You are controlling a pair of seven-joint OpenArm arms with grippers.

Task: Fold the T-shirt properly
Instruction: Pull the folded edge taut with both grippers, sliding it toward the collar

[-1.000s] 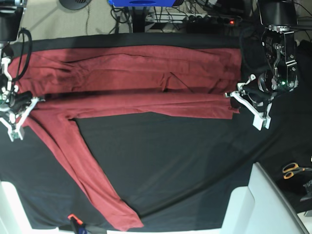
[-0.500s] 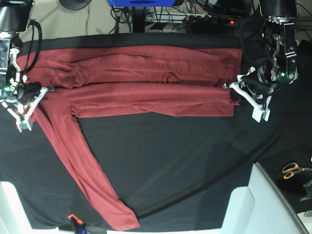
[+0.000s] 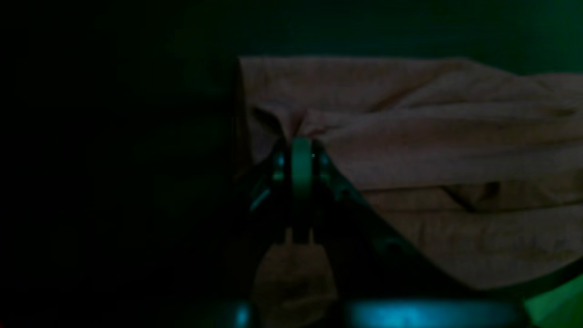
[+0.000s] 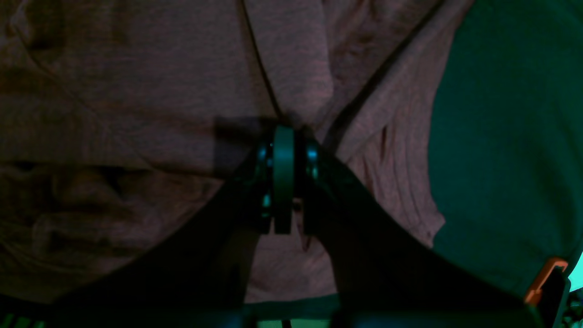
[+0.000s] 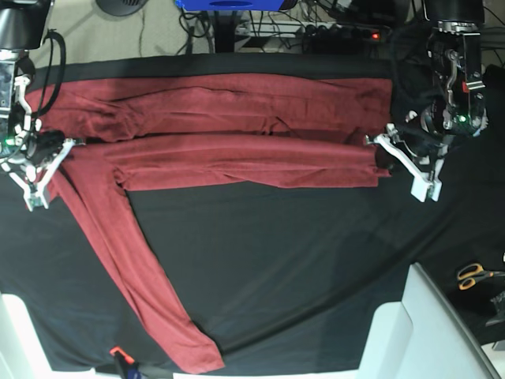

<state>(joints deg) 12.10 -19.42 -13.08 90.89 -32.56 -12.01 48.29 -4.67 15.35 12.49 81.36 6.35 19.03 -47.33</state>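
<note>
Maroon knit T-shirt (image 5: 229, 130) lies across the far half of the black-clothed tabletop (image 5: 300, 260), body doubled into a long band, one sleeve trailing off toward the near edge. Step in hand, as I judge it: carrying the near lengthwise edge over the body.

To do it well: move both ends at equal pace and height so the folded edge stays straight; keep mild tension along the band, since thin knit sags and wrinkles; set down flat before letting go.

Left claw (image 5: 384, 155): pressed together, pinching the shirt's edge at its end nearest the scissors (image 5: 476, 274); the left wrist view shows fabric gathered at the tips. Arm reaches down from above, wrist tilted.

Right claw (image 5: 57, 150): likewise pinching cloth at the shirt's opposite end, near the sleeve root, wrist canted outward.
</note>
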